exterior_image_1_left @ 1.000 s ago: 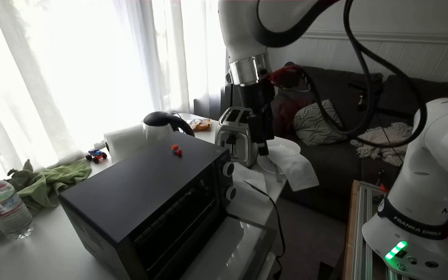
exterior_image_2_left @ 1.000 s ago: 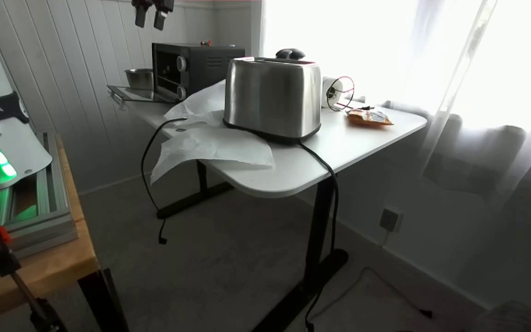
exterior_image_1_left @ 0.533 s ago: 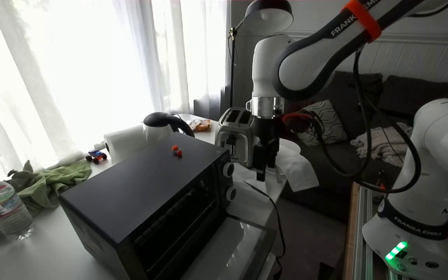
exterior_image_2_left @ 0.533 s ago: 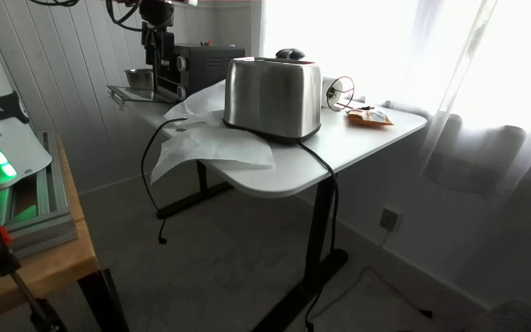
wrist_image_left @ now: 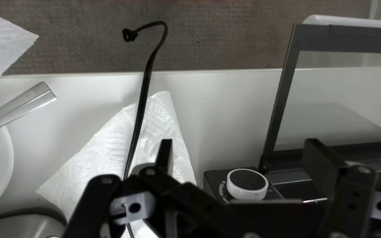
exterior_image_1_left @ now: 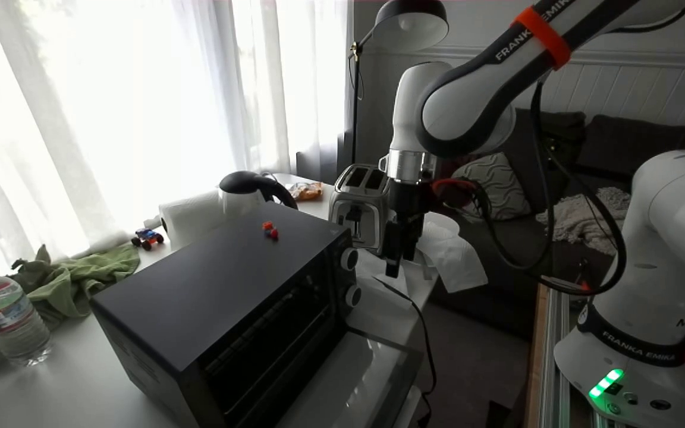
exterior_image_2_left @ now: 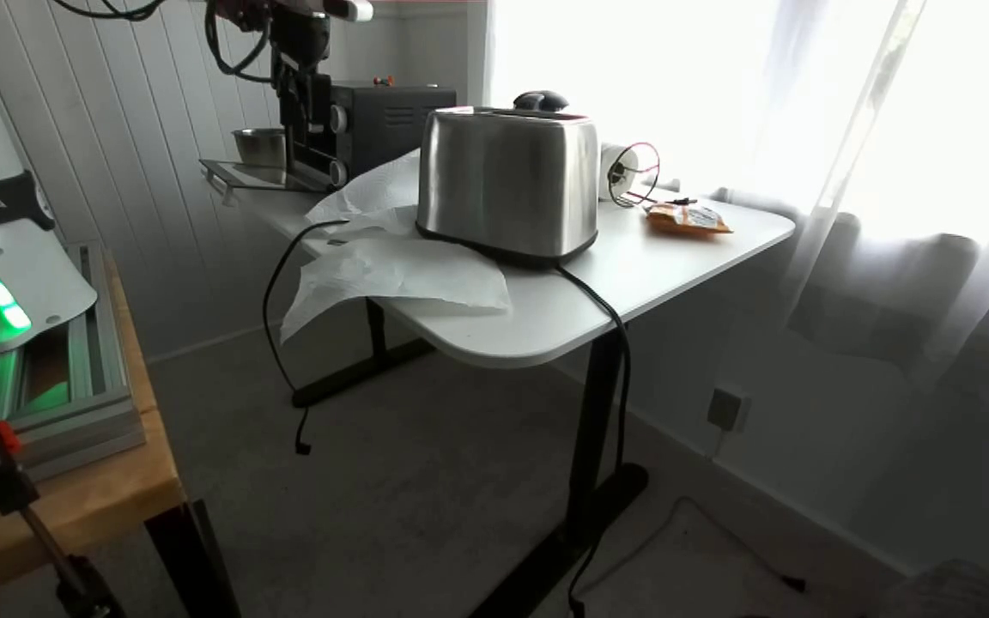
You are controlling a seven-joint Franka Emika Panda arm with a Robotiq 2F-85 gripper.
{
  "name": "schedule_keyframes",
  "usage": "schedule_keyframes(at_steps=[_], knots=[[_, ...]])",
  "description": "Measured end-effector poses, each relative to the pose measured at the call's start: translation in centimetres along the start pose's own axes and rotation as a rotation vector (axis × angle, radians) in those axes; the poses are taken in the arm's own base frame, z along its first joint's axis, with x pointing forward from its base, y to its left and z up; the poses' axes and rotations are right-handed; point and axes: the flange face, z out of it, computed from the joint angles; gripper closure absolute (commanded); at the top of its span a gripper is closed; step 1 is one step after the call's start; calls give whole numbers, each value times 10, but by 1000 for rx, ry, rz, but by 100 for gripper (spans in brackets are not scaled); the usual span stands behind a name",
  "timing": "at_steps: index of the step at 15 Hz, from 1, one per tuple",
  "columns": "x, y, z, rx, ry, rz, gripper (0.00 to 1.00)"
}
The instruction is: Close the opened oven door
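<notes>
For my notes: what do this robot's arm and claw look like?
The arm is white with black trim, an orange band, a silver wrist collar and "FRANKA EMIKA" lettering on its base. A green light strip glows there; black cables loop alongside. The claw is black, with two flat-faced fingers.

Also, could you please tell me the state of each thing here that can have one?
Oven door: open, folded down
Gripper: open, holding nothing
Oven knobs: settings unreadable
Toaster: upright, lever position unclear
Black cord in wrist view: end hanging loose
Water bottle: upright, cap on
Paper towel roll: lying on its side
Toy truck: standing on its wheels
Robot base light: lit green
</notes>
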Motion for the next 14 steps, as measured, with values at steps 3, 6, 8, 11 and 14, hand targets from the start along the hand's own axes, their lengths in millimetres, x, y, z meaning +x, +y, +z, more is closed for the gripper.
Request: schedule_keyframes(at_steps=[3, 6, 8, 11, 14], knots=[[4, 14, 14, 124, 35, -12, 0], [1, 24, 28, 277, 47, -21, 0], [-4, 26, 37, 351, 13, -48, 0], [-6, 28, 44, 381, -13, -74, 0], [-6, 29, 44, 381, -13, -76, 0]])
